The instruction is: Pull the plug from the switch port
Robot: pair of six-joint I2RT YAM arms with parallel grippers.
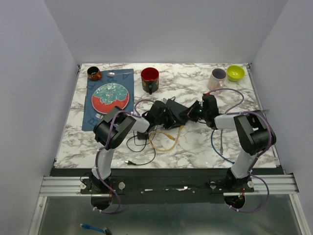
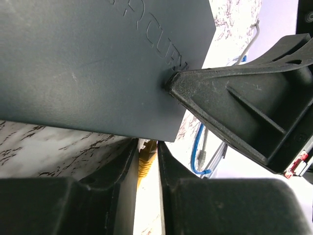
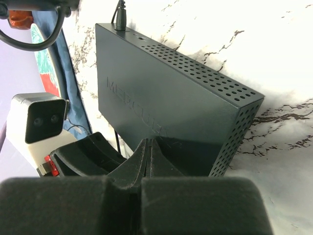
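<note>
The dark grey network switch (image 1: pixel 179 108) lies mid-table; its flat top fills the left wrist view (image 2: pixel 98 63) and the right wrist view (image 3: pixel 166 103). A yellow plug (image 2: pixel 145 165) sits in the switch's port at its near edge, and its yellow cable (image 1: pixel 166 140) loops toward the front. My left gripper (image 2: pixel 146 149) is closing on the yellow plug, one finger on each side. My right gripper (image 3: pixel 149 145) is shut with nothing in it, its tip pressed down on the switch's top. The same tip (image 2: pixel 172 83) shows in the left wrist view.
A red-and-teal plate (image 1: pixel 110 96) rests on a blue mat (image 1: pixel 93 120) at the left. A brown cup (image 1: pixel 94 73), red mug (image 1: pixel 149 79), pink mug (image 1: pixel 216 78) and yellow-green bowl (image 1: pixel 235 73) line the back. A blue cable (image 1: pixel 217 147) and black cable (image 1: pixel 139 155) lie in front.
</note>
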